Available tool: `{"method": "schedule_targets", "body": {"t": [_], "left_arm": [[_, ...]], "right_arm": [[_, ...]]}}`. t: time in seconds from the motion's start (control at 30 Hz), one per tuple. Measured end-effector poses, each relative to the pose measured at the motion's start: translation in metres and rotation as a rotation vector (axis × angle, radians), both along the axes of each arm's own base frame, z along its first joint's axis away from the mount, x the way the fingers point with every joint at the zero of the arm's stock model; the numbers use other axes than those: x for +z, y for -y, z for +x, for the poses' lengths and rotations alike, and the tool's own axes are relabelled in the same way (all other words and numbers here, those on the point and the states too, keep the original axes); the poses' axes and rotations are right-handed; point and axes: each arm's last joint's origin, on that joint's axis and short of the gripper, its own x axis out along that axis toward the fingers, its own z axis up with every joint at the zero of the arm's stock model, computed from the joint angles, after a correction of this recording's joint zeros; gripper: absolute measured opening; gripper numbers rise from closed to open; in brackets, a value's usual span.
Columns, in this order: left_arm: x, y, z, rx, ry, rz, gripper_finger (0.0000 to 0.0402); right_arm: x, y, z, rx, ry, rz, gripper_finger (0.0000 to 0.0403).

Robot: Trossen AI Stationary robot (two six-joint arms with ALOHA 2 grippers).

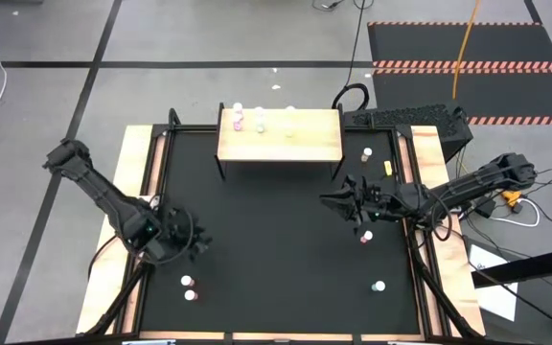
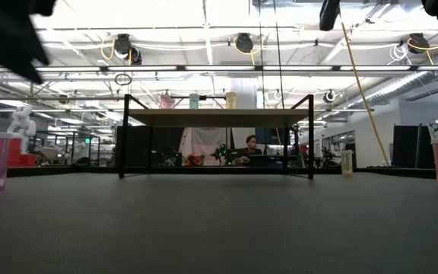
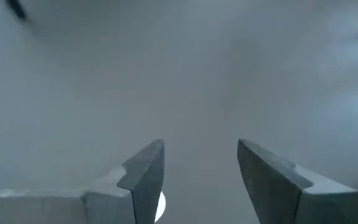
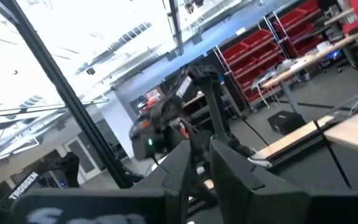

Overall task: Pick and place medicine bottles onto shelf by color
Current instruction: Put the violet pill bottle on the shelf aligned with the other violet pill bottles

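The shelf [image 1: 279, 134] stands at the far middle of the black mat on thin black legs. Several medicine bottles stand on its top: pink [image 2: 166, 100], pale blue [image 2: 194, 100] and yellow [image 2: 230, 100]. More bottles stand on the mat: two pink ones [image 1: 189, 287] near left, one yellow [image 1: 388, 169], one pink [image 1: 365, 236] and one pale [image 1: 379, 286] on the right. My left gripper [image 3: 201, 168] hangs open over the mat's left side [image 1: 197, 241], nothing between its fingers. My right gripper [image 1: 338, 199] hovers right of centre, fingers [image 4: 229, 168] a narrow gap apart, holding nothing I can see.
Wooden strips [image 1: 137, 192] run along the mat's left and right sides. A black box [image 1: 401, 117] lies behind the far right corner, with cables beside the right arm. In the low view a person sits far off in the room behind the shelf [image 2: 248, 144].
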Motion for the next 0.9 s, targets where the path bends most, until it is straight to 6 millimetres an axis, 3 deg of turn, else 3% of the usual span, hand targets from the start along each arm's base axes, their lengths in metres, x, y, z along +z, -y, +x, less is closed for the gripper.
{"method": "schedule_targets", "body": {"t": [0.3,0.47,0.67,0.9], "left_arm": [[-0.038,0.015,-0.026,-0.335,-0.094,0.139,0.0202],[-0.061,0.010,-0.037,-0.326,-0.135,0.147,0.0210],[-0.076,0.004,-0.042,-0.280,-0.162,0.138,0.0263],[-0.088,0.007,-0.039,-0.415,-0.092,0.152,0.0302]], "right_arm": [[0.002,0.005,0.001,-0.031,0.014,-0.033,0.0058],[0.002,0.005,0.001,-0.034,0.015,-0.028,0.0086],[0.002,0.006,0.001,-0.037,0.015,-0.024,0.0119],[0.002,0.008,0.001,-0.065,0.014,-0.012,0.0130]]}}
